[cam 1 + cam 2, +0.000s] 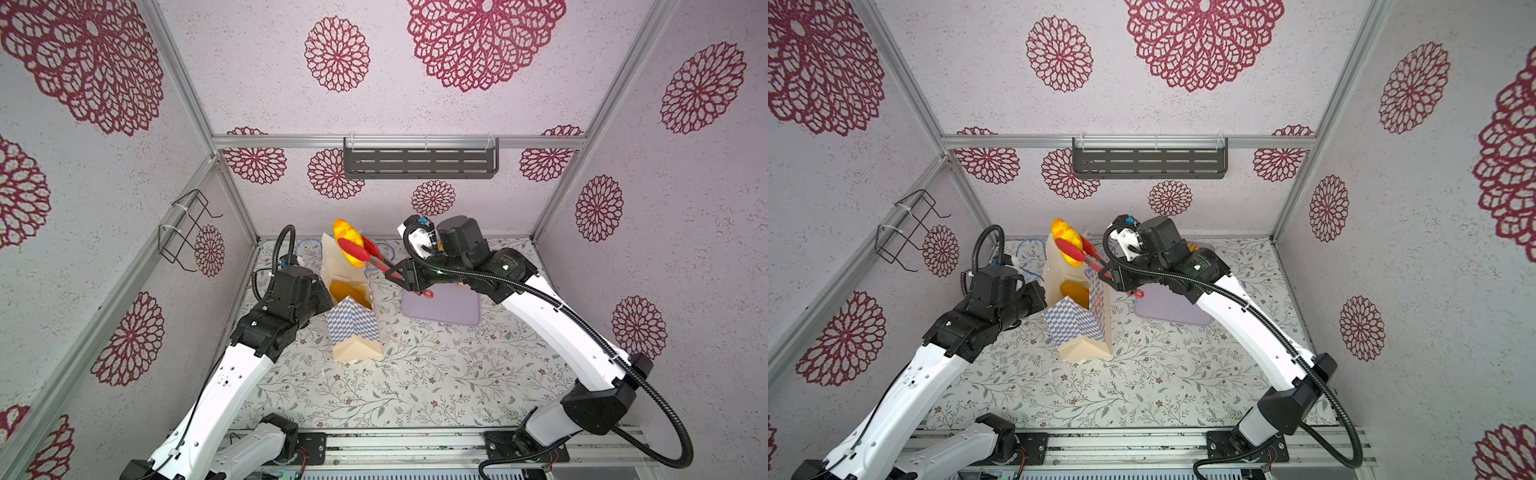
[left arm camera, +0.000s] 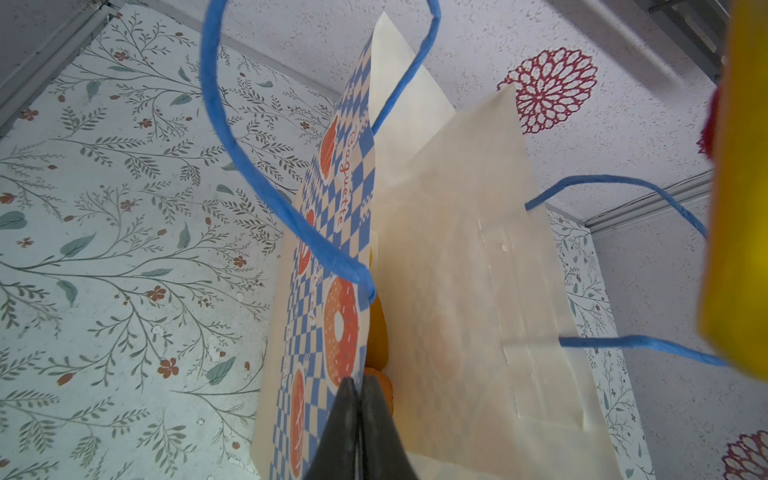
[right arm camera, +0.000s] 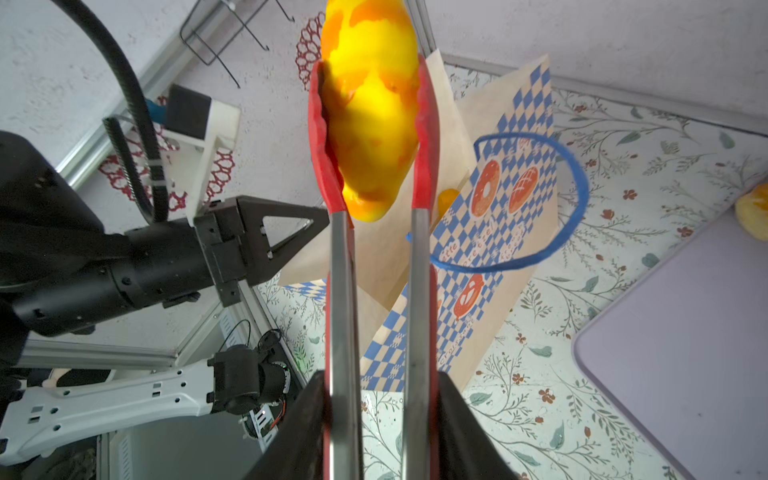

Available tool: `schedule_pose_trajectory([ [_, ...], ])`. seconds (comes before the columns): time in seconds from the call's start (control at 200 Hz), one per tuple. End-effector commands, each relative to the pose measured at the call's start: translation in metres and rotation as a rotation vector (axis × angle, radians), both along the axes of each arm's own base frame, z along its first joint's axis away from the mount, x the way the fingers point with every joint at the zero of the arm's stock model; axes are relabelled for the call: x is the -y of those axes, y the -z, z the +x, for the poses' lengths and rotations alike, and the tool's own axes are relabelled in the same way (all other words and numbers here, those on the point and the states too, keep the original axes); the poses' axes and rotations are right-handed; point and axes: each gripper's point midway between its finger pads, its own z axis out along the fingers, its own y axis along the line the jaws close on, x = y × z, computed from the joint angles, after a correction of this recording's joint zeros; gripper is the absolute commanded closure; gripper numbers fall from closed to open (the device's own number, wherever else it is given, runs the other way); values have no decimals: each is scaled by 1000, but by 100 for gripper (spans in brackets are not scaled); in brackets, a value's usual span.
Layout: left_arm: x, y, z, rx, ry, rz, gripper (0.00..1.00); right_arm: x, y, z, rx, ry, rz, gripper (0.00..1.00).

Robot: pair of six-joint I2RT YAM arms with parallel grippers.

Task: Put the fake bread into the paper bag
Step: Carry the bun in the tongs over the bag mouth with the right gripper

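The paper bag (image 1: 353, 328) (image 1: 1077, 328) stands upright mid-table with its mouth open. My left gripper (image 1: 323, 296) (image 2: 358, 382) is shut on the bag's checkered wall (image 2: 332, 232) near the rim. Golden fake bread (image 1: 347, 291) (image 2: 376, 332) lies inside the bag. My right gripper (image 1: 399, 276) (image 3: 380, 382) is shut on the red tongs (image 1: 368, 254) (image 3: 343, 270). The tongs clamp a yellow-orange piece of fake bread (image 1: 348, 239) (image 1: 1065, 239) (image 3: 370, 112) above the far side of the bag's mouth.
A flat lilac tray (image 1: 449, 309) (image 3: 685, 332) lies right of the bag, with one yellow bun (image 3: 752, 216) at its far edge. Blue cord handles (image 2: 257, 178) (image 3: 573, 199) loop out from the bag. A wire rack (image 1: 187, 228) hangs on the left wall and a dark shelf (image 1: 419, 162) on the back wall.
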Motion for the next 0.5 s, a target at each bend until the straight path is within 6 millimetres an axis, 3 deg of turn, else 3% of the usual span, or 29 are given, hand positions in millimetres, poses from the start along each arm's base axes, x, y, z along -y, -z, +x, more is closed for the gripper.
schedule_pose_trajectory([
  [0.0, -2, -4, 5, 17, -16, -9, 92, 1, -26, -3, 88, -4, 26, 60],
  [0.495, -1, -7, 5, 22, -13, -12, 92, -9, 4, -16, 52, -52, -68, 58],
])
